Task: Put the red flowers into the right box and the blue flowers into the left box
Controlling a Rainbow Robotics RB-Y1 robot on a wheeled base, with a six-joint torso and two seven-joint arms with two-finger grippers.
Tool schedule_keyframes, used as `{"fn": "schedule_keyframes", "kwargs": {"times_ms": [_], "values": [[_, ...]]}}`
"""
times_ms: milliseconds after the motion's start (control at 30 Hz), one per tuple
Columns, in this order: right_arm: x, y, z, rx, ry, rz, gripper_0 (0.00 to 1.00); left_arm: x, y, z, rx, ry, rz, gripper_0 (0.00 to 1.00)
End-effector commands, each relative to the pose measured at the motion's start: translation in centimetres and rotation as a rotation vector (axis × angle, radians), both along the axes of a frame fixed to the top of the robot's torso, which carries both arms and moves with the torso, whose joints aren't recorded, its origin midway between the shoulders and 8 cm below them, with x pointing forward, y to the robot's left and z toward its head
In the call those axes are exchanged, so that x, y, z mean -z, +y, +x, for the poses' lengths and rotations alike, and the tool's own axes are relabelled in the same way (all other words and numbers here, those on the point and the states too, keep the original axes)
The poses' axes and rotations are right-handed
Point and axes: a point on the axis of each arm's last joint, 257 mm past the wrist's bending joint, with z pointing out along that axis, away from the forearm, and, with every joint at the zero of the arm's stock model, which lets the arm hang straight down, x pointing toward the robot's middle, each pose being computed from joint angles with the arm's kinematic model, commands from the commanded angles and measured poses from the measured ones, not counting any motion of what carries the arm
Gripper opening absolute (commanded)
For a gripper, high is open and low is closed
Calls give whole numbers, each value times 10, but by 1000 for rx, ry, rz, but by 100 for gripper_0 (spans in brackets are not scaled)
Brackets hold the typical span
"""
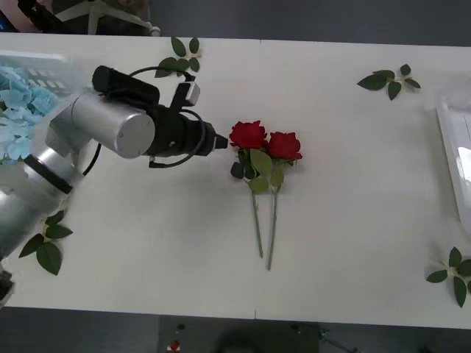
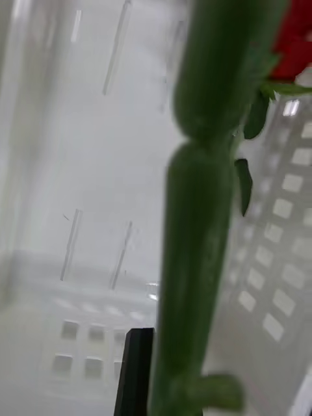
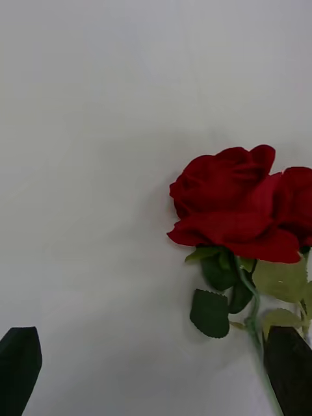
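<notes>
Left gripper (image 1: 219, 141), jaws spread wide, hovers low just beside the head of the nearer of two red flowers (image 1: 266, 147). In its wrist view the black fingertips (image 3: 19, 361) sit at the two corners, one already close by the stem below the leaves. I read this as the approach to a grasp, not yet closed. Both roses lie flat at mid-table, heads side by side and touching, stems running back toward me and nearly parallel. That closeness is why I hold the jaws wide and come in from the outer side. A narrow opening could snag both stems at once.

Right gripper (image 2: 172, 396) is inside the right box (image 1: 450, 140) at the table's (image 1: 147, 243) right edge, with a green rose stem (image 2: 198, 227) crossing right in front of its camera and a red head beyond. I judge a rose is being delivered there. It grips that stem.

Left box (image 1: 44, 70), far left, already holds the blue flowers (image 1: 18, 110). Loose leaf sprigs (image 1: 388, 79) lie scattered well apart and play no part in the task.
</notes>
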Motion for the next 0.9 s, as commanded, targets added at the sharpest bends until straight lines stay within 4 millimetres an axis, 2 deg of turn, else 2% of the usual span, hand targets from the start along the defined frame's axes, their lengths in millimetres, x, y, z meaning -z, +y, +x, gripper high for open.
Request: {"fn": "schedule_keyframes", "kwargs": {"times_ms": [33,100,267,300,333,367,433,467,500,567,700,833,900], "values": [[8,-31,-19,101,28,-21,0,-13,-20,13,-15,-12,34,100],[18,-40,-25,121,43,-42,0,-5,-33,13,-6,-9,52,100],[32,-47,-23,122,25,-78,0,10,-63,9,8,-9,79,100],[32,-45,-19,115,16,-82,4,16,-70,6,17,-10,92,100],[32,-44,-18,112,12,-83,14,19,-72,5,21,-10,105,100],[34,-42,-16,108,6,-82,36,26,-78,2,34,-9,127,100],[37,-37,-10,97,-7,-77,72,35,-85,-2,53,-22,171,100],[37,-35,-7,91,-13,-79,84,37,-89,-4,63,-33,189,100],[38,-32,-5,87,-19,-73,91,39,-91,-5,68,-42,203,100],[36,-27,1,73,-31,-72,99,45,-95,-7,72,-45,222,100],[32,-1,15,22,-53,-44,100,52,-100,-9,80,-46,236,100],[25,54,25,-30,-49,100,100,57,-106,-8,97,-62,261,100],[22,92,26,-63,-30,196,100,58,-108,-3,99,-74,267,100]]}}
